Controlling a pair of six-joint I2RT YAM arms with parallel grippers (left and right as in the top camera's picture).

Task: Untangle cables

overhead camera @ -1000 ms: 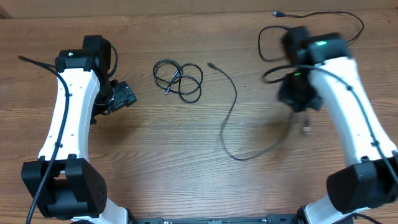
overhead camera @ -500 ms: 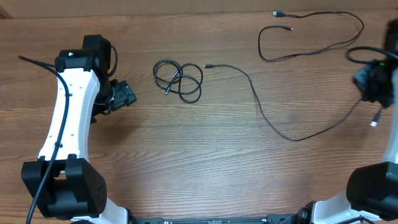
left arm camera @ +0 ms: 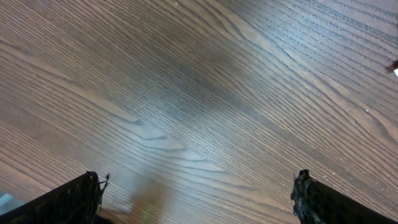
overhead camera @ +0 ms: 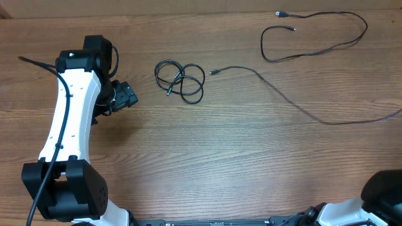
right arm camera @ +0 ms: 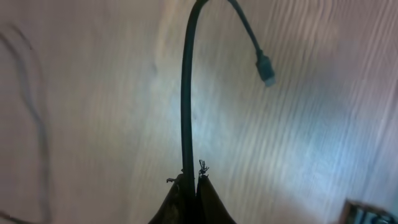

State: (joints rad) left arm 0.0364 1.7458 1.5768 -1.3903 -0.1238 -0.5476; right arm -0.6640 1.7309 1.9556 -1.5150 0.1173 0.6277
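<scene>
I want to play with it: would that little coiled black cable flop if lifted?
Probably floppy: the small coiled black cable bundle lies in loose, uneven loops. Likely light, being thin. Lying flat on the wooden table, it shouldn't roll.

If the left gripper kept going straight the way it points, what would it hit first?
Likely the bare wooden table: the left gripper is open with only wood grain ahead. The coiled cable bundle seems off that line; depth unclear.
</scene>
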